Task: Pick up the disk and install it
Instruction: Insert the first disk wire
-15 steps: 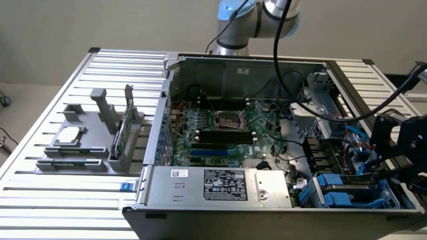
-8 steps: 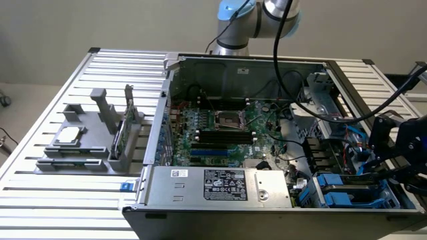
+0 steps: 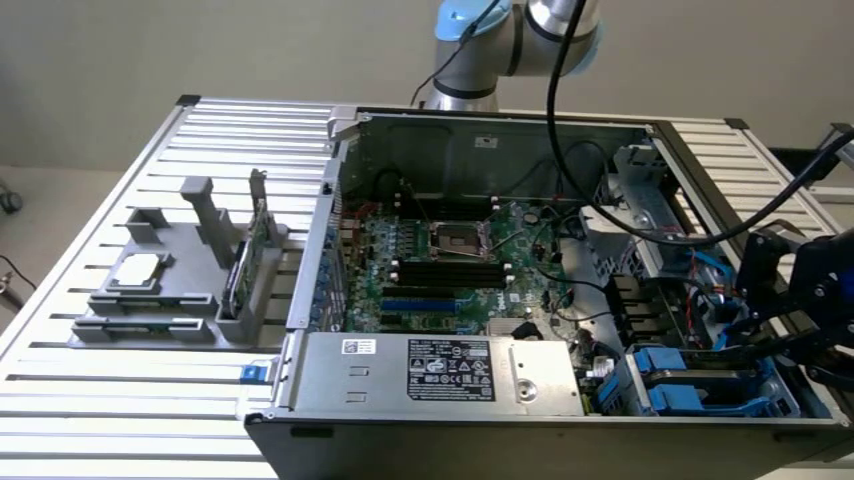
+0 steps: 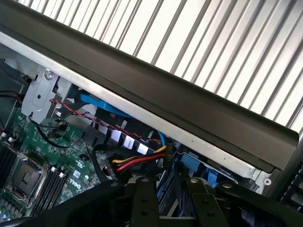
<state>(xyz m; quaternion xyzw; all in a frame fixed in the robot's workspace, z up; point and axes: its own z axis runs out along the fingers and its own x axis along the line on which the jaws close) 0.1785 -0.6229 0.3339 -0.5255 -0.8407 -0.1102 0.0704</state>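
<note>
Blue carrier rails mark the disk (image 3: 671,366) in the drive bay at the near corner of the open computer case (image 3: 334,215), on the exterior view's right. Its grey body is mostly hidden by the bay and cables. My black gripper (image 3: 763,335) hangs just above and to the right of that bay, close to the blue rails. In the wrist view the gripper (image 4: 173,208) points down into the bay, with blue plastic (image 4: 162,188) and dark bars right under it. Whether it holds the disk or merely hovers at it is not clear.
A motherboard (image 3: 447,265) and a silver power supply (image 3: 441,370) fill the case. Black cables (image 3: 627,225) loop across the bay side. A grey fixture (image 3: 180,290) on the slatted table (image 3: 80,400) carries a small silver chip (image 3: 139,270) and a green card (image 3: 243,275).
</note>
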